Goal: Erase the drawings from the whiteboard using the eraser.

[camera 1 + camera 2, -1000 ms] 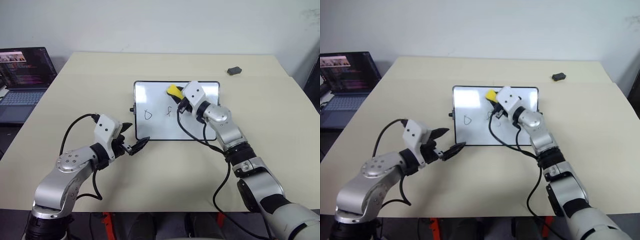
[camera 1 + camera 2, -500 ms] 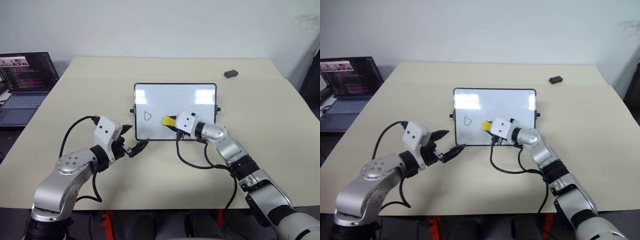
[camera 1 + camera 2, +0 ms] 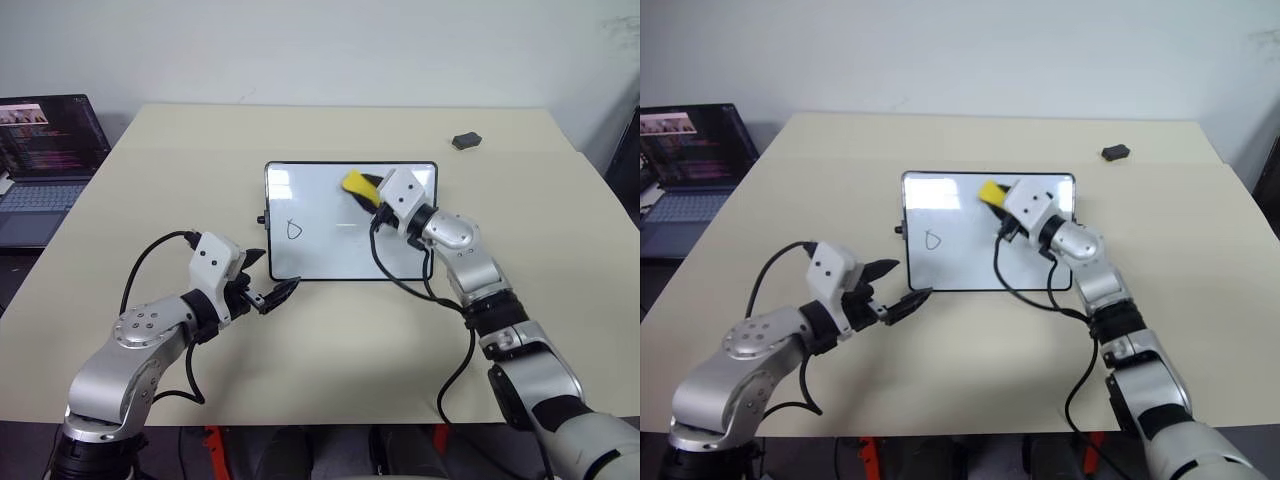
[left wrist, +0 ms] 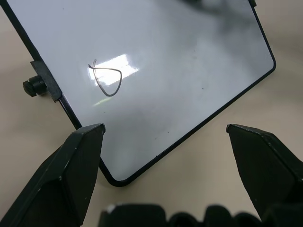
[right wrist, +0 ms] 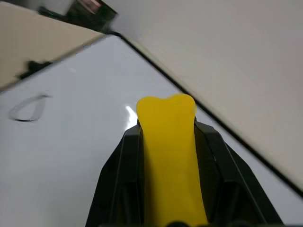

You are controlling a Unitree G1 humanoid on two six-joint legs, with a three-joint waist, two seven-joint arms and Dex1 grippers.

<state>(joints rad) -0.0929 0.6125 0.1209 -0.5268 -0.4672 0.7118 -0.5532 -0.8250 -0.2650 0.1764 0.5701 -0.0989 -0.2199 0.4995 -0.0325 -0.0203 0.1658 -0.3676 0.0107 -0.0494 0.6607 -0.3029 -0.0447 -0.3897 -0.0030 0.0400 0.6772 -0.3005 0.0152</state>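
Note:
The whiteboard (image 3: 320, 252) lies flat in the middle of the table. One drawing, a small black loop (image 3: 294, 230), is on its left half, and the wrist views show the same loop (image 4: 106, 80) (image 5: 28, 108). My right gripper (image 3: 370, 190) is shut on the yellow eraser (image 3: 355, 184) over the board's far right part. In the right wrist view the eraser (image 5: 168, 156) sticks out between the black fingers (image 5: 118, 184). My left gripper (image 3: 272, 272) hangs open and holds nothing, just off the board's near left corner (image 4: 118, 182).
An open laptop (image 3: 45, 150) sits on a lower surface left of the beige table (image 3: 150, 180). A small dark grey lump (image 3: 466, 141) lies at the table's far right. A black cable (image 3: 400, 280) from my right wrist trails over the board's near right edge.
My right gripper swept the eraser from the board's far middle to its near edge, then back to the far right. The scribble in the board's middle is gone. The left arm stayed still.

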